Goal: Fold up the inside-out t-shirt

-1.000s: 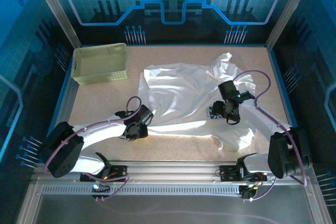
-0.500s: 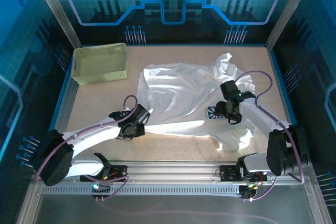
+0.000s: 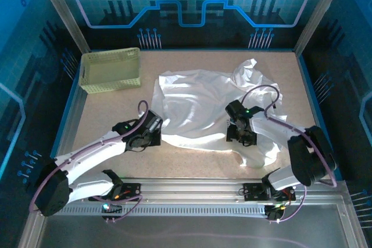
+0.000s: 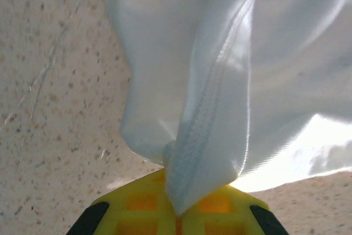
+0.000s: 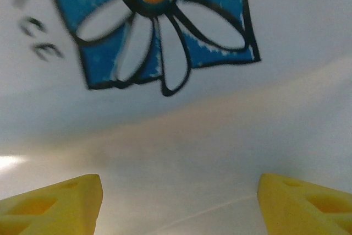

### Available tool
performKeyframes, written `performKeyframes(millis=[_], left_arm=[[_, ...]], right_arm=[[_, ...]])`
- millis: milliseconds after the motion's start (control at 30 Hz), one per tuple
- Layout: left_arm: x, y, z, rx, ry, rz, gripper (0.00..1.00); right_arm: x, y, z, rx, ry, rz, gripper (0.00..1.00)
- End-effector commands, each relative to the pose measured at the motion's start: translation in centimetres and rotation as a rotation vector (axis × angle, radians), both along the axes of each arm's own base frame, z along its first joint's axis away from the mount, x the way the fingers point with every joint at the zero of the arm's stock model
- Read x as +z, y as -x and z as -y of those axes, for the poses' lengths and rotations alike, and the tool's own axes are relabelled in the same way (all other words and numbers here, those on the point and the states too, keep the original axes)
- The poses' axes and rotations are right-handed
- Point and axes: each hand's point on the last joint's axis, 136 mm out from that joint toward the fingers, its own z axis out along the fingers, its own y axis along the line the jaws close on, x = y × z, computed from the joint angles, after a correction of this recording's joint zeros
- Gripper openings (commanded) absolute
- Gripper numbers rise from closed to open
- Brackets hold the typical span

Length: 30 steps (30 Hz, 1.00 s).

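Currently my left claw (image 4: 177, 216) is clamped tight. Its yellow fingers (image 4: 132, 205) are pressed together on a stitched seam fold of the t-shirt (image 4: 220, 81), and the white cloth rises out of the pinch and fans away across the wrist view. Beside that fold I see bare speckled bench (image 4: 49, 81). From above, this claw sits at the near left edge of the shirt.

My right claw (image 5: 179, 207) stands wide open with nothing in it. Its two yellow fingertips (image 5: 49, 202) are well apart at the bottom of the wrist view, with white cloth between them; I cannot tell whether they touch it. Just past them lies the printed graphic (image 5: 159, 26), a blue square with dark-outlined white petals and an orange centre. A few small dark marks (image 5: 33, 26) sit to its left, too blurred for me to read. From above, this claw is over the near right part of the shirt.

The t-shirt lies rumpled and spread on the bench from the middle toward the right, with one bunched part at its far right. The pale yellow-green basket (image 3: 110, 71) sits at the far left, apart from the cloth.
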Motion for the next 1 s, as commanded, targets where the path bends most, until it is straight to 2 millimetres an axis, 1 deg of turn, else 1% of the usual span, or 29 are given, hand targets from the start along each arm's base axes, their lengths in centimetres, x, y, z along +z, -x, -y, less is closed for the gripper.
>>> performKeyframes(millis=[0, 100, 133, 200, 300, 367, 400, 467, 533, 600, 633, 667, 733, 800, 833, 900, 967], left_arm=[[1.9, -2.3, 0.9, -0.021, 0.037, 0.054, 0.05], [2.5, -4.7, 0.9, 0.014, 0.056, 0.077, 0.08], [2.5, -5.7, 0.8, 0.028, 0.065, 0.074, 0.09], [2.3, -7.7, 0.3, 0.062, 0.064, 0.061, 0.10], [1.6, -10.9, -0.4, 0.111, 0.050, 0.028, 0.11], [0.8, -13.0, -0.9, 0.136, 0.046, -0.006, 0.11], [0.2, -13.9, -1.3, 0.152, 0.030, -0.024, 0.10], [-0.8, -15.5, -2.3, 0.192, 0.011, -0.054, 0.09], [-1.8, -16.3, -3.4, 0.234, 0.003, -0.087, 0.08], [-2.3, -16.8, -4.2, 0.264, 0.008, -0.102, 0.08], [-2.5, -17.1, -4.6, 0.276, 0.009, -0.103, 0.08], [-2.6, -17.2, -4.9, 0.284, 0.010, -0.103, 0.08], [-2.7, -17.4, -5.1, 0.288, 0.016, -0.099, 0.08], [-2.7, -17.7, -5.2, 0.286, 0.023, -0.095, 0.08], [-2.7, -17.8, -5.2, 0.288, 0.021, -0.095, 0.08], [-2.6, -17.9, -5.2, 0.288, 0.023, -0.092, 0.08], [-2.5, -18.1, -5.5, 0.293, 0.019, -0.091, 0.08]], right_arm=[[-1.0, -0.6, -0.2, -0.032, 0.014, -0.022, 0.75], [-1.6, -2.4, -0.6, -0.031, 0.014, -0.023, 0.75], [-1.4, -3.8, -1.0, -0.032, 0.000, -0.007, 0.74], [-1.3, -5.9, -1.1, -0.036, -0.006, 0.010, 0.74], [-0.9, -10.1, -1.0, -0.032, -0.011, 0.043, 0.74], [-0.7, -13.4, -0.9, -0.018, -0.023, 0.064, 0.74], [-0.8, -14.6, -0.9, -0.008, -0.029, 0.063, 0.73], [0.3, -16.4, -0.5, 0.004, -0.026, 0.069, 0.73], [2.5, -16.8, -0.2, 0.033, -0.014, 0.102, 0.74], [5.0, -15.8, 0.4, 0.050, 0.018, 0.146, 0.75], [6.2, -14.8, 0.7, 0.056, 0.020, 0.164, 0.75], [7.1, -13.5, 0.8, 0.059, 0.015, 0.175, 0.75], [7.9, -10.6, 1.2, 0.055, 0.007, 0.183, 0.75], [8.0, -7.6, 1.8, 0.029, 0.001, 0.177, 0.75], [7.7, -6.1, 2.0, 0.013, -0.012, 0.173, 0.75], [6.8, -3.4, 2.5, -0.033, -0.031, 0.151, 0.74], [5.3, -1.1, 3.0, -0.081, -0.045, 0.124, 0.72]])
